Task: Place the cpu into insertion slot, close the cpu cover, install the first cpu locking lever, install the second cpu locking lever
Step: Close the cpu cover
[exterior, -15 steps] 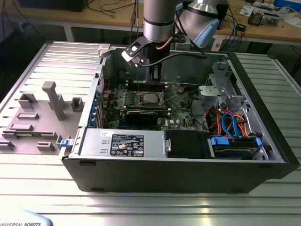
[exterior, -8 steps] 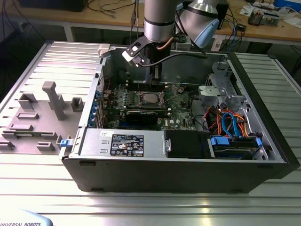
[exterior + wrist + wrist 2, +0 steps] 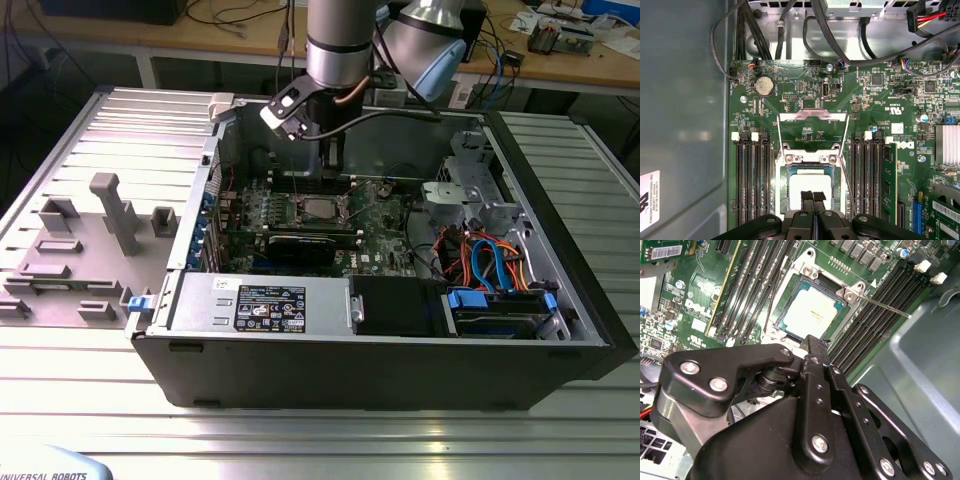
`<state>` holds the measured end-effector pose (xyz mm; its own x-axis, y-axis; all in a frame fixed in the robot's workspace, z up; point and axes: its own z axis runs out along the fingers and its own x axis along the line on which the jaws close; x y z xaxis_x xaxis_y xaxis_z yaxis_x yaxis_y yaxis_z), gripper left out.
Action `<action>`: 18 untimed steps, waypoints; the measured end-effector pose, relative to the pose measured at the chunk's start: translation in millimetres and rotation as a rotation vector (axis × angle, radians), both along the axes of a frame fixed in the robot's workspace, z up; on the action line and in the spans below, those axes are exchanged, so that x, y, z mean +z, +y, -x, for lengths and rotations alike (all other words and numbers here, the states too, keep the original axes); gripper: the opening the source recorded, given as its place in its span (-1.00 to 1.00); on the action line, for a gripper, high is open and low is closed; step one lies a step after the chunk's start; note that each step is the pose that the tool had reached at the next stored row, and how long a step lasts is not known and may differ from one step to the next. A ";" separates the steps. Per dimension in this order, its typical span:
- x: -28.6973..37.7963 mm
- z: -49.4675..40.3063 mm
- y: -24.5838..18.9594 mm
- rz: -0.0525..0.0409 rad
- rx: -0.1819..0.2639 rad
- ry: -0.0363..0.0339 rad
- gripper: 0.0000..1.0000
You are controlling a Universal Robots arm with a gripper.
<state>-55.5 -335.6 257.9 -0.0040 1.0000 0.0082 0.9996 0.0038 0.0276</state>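
Exterior view: your hand [image 3: 333, 168] hangs over the one cpu [image 3: 320, 208], inside the case on the worktop [image 3: 300, 440]. First wrist view: hand clenched on nothing, cpu seated in the one insertion slot [image 3: 785, 172], the one cpu cover [image 3: 812, 115] flipped open. Second wrist view: one locking lever [image 3: 885, 307] sticks out loose, so I'd say cover and levers are left.

- The room straight above the cpu [image 3: 807, 182] in the insertion slot [image 3: 812, 159] is open.
- The cpu cover [image 3: 812, 116] stands raised at one edge.
- A thin locking lever [image 3: 885, 306] juts out sideways.
- The case wall [image 3: 685, 100] is near.
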 end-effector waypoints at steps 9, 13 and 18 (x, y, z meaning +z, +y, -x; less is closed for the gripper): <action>12.7 0.0 0.0 0.0001 0.000 0.0003 -0.79; 16.1 0.0 0.0 0.0000 0.000 0.0003 -0.79; 17.7 -0.1 0.1 0.0013 0.000 0.0003 -0.79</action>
<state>-55.4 -335.6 275.6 -0.0043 1.0000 0.0069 0.9996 0.0041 0.0273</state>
